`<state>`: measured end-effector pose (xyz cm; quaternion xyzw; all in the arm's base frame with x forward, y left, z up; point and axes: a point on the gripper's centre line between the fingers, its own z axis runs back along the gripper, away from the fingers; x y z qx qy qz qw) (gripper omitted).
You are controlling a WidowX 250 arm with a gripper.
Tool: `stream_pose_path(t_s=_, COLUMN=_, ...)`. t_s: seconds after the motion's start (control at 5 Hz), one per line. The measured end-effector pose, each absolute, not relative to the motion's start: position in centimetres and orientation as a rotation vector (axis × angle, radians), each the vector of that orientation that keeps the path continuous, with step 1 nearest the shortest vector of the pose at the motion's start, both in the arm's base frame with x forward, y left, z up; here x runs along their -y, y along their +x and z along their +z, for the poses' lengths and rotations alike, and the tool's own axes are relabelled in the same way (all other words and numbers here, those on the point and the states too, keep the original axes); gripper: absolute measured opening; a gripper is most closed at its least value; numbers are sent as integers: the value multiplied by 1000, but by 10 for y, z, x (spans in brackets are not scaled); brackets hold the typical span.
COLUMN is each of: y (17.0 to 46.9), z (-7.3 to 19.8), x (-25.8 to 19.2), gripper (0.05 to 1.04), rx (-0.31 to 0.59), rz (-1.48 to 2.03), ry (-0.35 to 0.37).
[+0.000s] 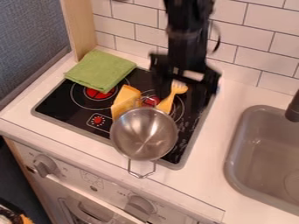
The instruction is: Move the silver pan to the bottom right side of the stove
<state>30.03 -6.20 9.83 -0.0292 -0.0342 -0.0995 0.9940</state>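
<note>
"Here we go, and the nearest thing first: a bent-wire handle (140, 176), well to your pincer's camera side. It belongs to the round silver metal pan (144, 140), sitting between handle and pincer, its near rim out over the front edge of the black stovetop (64, 99)."

"So you're close to the goal already, I'd say; a shift mainly toward the camera should settle it. What's beyond the pan?"

"A yellow wedge (124, 103), ahead and left of your pincer, just beside the pan, and a yellow-orange toy fork (166, 105), almost beneath you. And there's the black pincer (182, 93) itself, wide and holding nothing!"

"Then clear that fork as you come toward the camera. Line up over the rim, one finger inside and one outside, and close squarely, or the curved wall may slip and tip."

"Lift just a little, keep it level, set it flat. The folded green cloth (100, 70), left of your pincer, needs no touching."
</note>
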Motion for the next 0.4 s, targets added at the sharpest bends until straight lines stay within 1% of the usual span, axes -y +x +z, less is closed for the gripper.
stream_pose_path(t_s=0.2, y=304, z=122, x=52, gripper=1000, rx=121, rz=-148, ry=-5)
stream_pose_path(t_s=0.4, y=306, z=120, x=36, gripper=1000, rx=94, rz=-87, ry=-27)
